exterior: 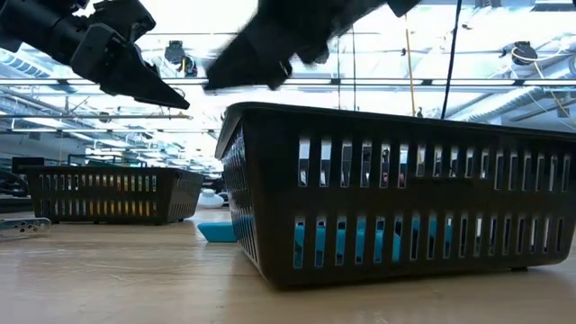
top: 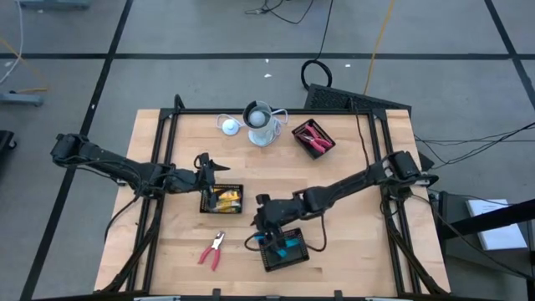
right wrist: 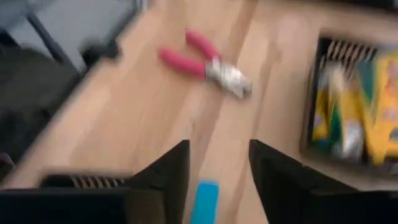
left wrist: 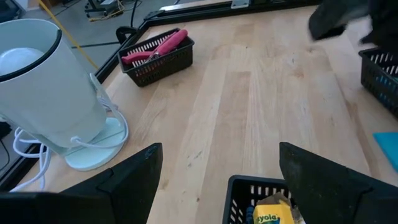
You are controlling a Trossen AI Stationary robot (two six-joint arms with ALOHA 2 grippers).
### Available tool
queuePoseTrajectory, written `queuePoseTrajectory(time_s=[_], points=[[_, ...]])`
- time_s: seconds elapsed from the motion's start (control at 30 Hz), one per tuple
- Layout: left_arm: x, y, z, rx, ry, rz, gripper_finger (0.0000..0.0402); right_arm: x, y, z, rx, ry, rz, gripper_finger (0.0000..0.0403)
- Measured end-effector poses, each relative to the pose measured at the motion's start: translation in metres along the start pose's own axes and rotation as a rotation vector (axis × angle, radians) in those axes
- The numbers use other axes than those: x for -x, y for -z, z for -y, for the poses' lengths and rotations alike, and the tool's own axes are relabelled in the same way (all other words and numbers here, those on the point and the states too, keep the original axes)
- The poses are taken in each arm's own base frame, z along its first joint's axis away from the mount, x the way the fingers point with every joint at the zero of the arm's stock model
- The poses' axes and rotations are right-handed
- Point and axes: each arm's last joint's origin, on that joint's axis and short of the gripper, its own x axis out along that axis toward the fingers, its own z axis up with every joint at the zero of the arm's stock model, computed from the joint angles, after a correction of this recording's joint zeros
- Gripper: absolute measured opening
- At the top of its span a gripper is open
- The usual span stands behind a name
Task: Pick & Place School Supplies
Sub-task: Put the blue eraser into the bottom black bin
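The light-blue piece [right wrist: 204,200], small, light, rigid, lies at six o'clock between the open, empty right gripper [right wrist: 217,180] fingers; pinch its long sides. Left gripper [left wrist: 217,177] gapes at nine.

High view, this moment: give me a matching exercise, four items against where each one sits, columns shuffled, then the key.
Items
1. loose red-handled pliers
2. yellow-and-black pieces
3. light-blue piece
4. pale grey cup

Places
A. in the tray under the right gripper, near the table's front edge
B. standing at the back of the table, beside the white disc
C. lying on the bare wood, front left
D. in the tray by the left gripper, mid-table

Pairs: 1-C, 2-D, 3-A, 4-B
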Motion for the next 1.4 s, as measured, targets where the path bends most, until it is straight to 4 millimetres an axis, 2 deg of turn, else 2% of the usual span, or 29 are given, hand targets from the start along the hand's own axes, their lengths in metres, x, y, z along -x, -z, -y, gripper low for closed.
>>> queuePoseTrajectory(time_s=[0.07, 0.2, 0.33, 0.43, 0.57, 0.77, 1.03, 1.13, 1.4], points=[[0.000, 0.000, 0.000, 0.002, 0.000, 0.001, 0.0326, -0.002, 0.005, 0.000, 0.000, 0.001, -0.033, 0.0131], [0.000, -0.001, 0.000, 0.007, 0.000, 0.010, 0.0326, -0.006, 0.002, 0.001, 0.011, -0.006, 0.011, 0.0065], [0.000, -0.002, 0.000, 0.007, -0.001, 0.017, 0.0326, -0.010, 0.004, -0.008, 0.030, -0.113, 0.027, 0.0008], [0.000, -0.002, 0.000, 0.008, -0.002, 0.017, 0.0326, -0.014, 0.001, -0.015, 0.040, -0.154, 0.073, 0.0005], [0.000, -0.002, 0.000, 0.009, -0.002, 0.020, 0.0326, -0.018, 0.008, -0.027, 0.052, -0.200, 0.035, 0.0001], [0.000, -0.002, 0.000, 0.011, -0.002, 0.023, 0.0326, -0.015, 0.004, -0.037, 0.023, -0.291, 0.054, 0.0000], [0.000, -0.002, 0.000, 0.015, -0.002, 0.023, 0.0326, -0.014, 0.007, -0.059, -0.030, -0.365, 0.019, 0.0000], [0.000, -0.002, 0.000, 0.018, -0.002, 0.023, 0.0326, -0.014, 0.011, -0.063, -0.074, -0.336, -0.036, 0.0000], [0.000, -0.001, 0.000, 0.028, -0.001, 0.014, 0.0326, -0.011, 0.039, -0.061, -0.196, -0.155, -0.319, 0.0000]])
